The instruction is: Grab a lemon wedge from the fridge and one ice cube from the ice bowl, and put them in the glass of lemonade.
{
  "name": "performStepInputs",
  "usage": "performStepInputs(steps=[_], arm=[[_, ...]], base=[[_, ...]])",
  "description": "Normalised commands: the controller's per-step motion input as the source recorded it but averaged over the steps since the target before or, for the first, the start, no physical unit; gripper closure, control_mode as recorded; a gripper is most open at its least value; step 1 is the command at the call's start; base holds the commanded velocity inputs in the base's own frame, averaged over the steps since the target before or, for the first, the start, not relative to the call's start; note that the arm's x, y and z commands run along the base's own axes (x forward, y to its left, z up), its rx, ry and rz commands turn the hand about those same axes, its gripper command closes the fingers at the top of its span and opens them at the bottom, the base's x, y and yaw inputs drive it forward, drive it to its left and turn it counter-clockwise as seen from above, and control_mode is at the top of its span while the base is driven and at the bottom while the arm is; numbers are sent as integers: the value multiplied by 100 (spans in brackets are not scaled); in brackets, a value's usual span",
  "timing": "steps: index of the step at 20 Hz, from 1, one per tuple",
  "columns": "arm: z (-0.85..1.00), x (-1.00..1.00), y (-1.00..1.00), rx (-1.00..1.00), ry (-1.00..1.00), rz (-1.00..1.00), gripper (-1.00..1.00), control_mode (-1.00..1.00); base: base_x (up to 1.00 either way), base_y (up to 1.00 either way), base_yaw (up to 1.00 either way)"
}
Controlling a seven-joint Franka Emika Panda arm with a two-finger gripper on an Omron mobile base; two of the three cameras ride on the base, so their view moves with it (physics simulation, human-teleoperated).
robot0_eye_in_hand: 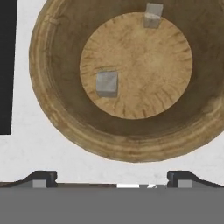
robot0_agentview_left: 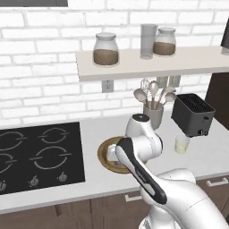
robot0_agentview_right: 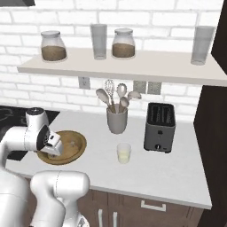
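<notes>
Now, step in hand: I am working on the ice part of the task, hanging my end effector [robot0_eye_in_hand: 112, 177] over the ice bowl [robot0_eye_in_hand: 57, 109], nothing picked yet.
End effector: my fingertips [robot0_eye_in_hand: 41, 178] are standing spread wide at the bottom of the hand view, pinching nothing.
Ice bowl: it is sitting on the bench [robot0_agentview_right: 177, 173], lower left in the right base view, just beside the black cooktop [robot0_agentview_left: 40, 156]; two cubes are lying on its flat floor.
Ice cube: the nearer ice cube [robot0_eye_in_hand: 106, 83] is lying left of centre in the hand view; the second cube [robot0_eye_in_hand: 152, 15] is resting at the top, well apart from it.
Glass of lemonade: the glass of lemonade [robot0_agentview_right: 123, 153] is standing at centre of the right base view, between the bowl and the toaster [robot0_agentview_right: 159, 127], holding pale yellow liquid.
Next move: I judge I am needing to shift toward the nearer cube, descend, and straddle it squarely.
Risk: the cube is looking small and may slide.
</notes>
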Motion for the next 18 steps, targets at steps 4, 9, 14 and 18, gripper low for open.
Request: performStepInputs(steps=[4, 9, 14, 18], arm=[[-18, 31, 0, 0, 3, 0, -100, -100], [-23, 12, 0, 2, 1, 0, -100, -100], [-5, 17, 0, 7, 10, 0, -100, -100], [-9, 8, 0, 6, 8, 0, -100, -100]], base=[[0, 0, 0], [0, 0, 0], [0, 0, 0], [0, 0, 0]])
